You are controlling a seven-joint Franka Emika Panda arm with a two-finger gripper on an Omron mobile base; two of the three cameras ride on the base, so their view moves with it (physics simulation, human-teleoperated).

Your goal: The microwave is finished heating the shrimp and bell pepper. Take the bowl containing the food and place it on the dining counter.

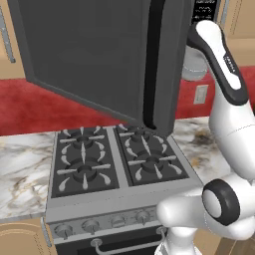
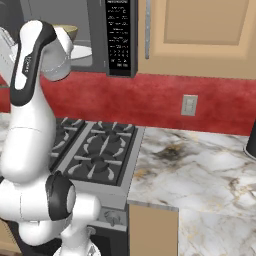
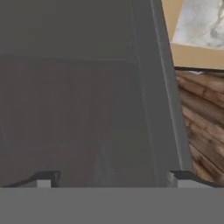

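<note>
The microwave (image 2: 100, 35) hangs over the stove with its wide dark door (image 1: 99, 55) swung open toward me. Inside, the tan rim of the bowl (image 2: 70, 31) shows above the white turntable (image 2: 82, 51), partly behind my arm. The shrimp and the bell pepper are hidden. My gripper (image 3: 111, 180) is open, its fingertips (image 3: 43, 179) far apart with nothing between them, facing the door's dark grey surface (image 3: 87, 96). A marble top over tan wood (image 3: 199, 22) lies beyond the door's edge; I cannot tell whether it is the dining counter.
A black gas stove (image 1: 114, 159) sits below the microwave, with marble counter (image 2: 200, 160) on both sides. A red backsplash (image 2: 150, 100) with a wall outlet (image 2: 189, 105) runs behind. Tan cabinets (image 2: 200, 30) hang to the right. Wood floor (image 3: 201, 122) lies beside the door.
</note>
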